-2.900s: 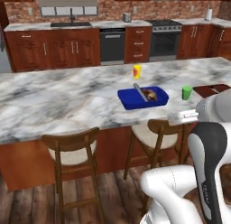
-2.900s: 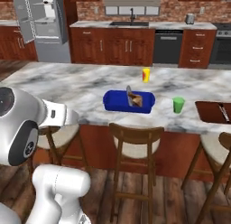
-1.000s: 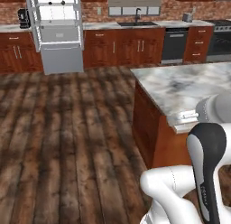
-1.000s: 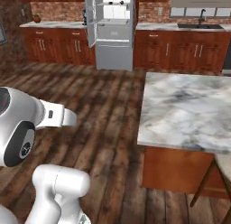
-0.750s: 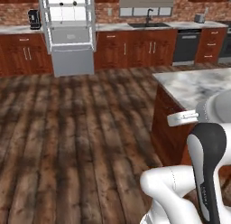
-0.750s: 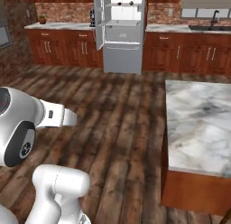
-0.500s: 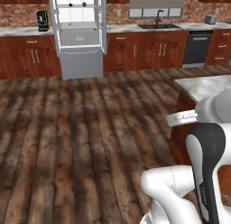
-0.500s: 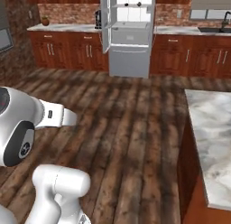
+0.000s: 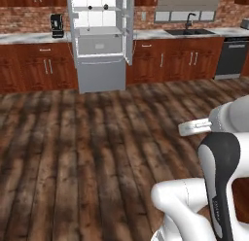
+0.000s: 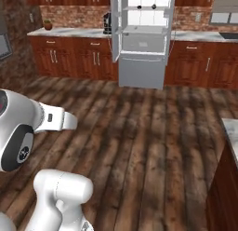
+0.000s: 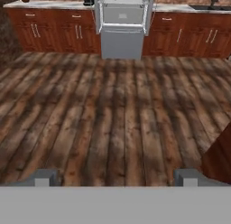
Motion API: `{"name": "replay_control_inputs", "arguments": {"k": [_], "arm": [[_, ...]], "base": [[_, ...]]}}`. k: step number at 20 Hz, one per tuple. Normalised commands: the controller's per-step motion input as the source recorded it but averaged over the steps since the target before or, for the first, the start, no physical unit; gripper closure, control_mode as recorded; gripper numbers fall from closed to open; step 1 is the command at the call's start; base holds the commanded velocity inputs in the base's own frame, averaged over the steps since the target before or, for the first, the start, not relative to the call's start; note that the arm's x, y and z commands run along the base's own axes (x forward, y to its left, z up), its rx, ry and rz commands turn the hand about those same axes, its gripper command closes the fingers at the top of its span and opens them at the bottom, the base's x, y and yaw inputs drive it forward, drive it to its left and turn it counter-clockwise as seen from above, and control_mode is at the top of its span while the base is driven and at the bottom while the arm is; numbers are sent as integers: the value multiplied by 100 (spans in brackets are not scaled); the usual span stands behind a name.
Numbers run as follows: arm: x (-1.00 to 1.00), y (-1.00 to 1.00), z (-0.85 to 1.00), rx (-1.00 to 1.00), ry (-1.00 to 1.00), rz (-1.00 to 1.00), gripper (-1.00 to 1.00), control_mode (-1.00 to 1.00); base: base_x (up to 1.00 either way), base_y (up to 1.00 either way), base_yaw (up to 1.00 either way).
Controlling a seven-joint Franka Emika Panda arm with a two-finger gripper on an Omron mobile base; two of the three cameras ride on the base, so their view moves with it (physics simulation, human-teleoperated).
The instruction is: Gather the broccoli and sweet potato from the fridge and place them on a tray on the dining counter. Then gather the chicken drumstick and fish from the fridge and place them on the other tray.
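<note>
Fridge [image 11: 122,31] stands well ahead of my pincer [image 11: 115,177], across bare wood floor [image 11: 113,114], doors swung open, upright and silver. I read the pincer as spread wide, nothing between its tips. Left base view adds a sink [image 9: 192,31] and dishwasher [image 9: 228,58]; right base view a counter corner [image 10: 231,127]. Fridge contents too small to tell.

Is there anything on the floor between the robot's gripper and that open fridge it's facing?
Nothing visible does. In the hand view the open gripper faces the fridge across bare wooden floor. The fridge doors stand open. The dining counter's corner sits off to the right, beside the path.
</note>
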Motion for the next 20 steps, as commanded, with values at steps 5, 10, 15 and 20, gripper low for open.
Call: {"name": "replay_control_inputs", "arguments": {"k": [5, 10, 15, 20], "arm": [[0, 0, 0, 0, 0, 0, -100, 100], [0, 0, 0, 0, 0, 0, -100, 100], [0, 0, 0, 0, 0, 0, -100, 100], [0, 0, 0, 0, 0, 0, -100, 100]], "base": [[100, 0, 0], [100, 0, 0], [100, 12, 0], [100, 2, 0]]}}
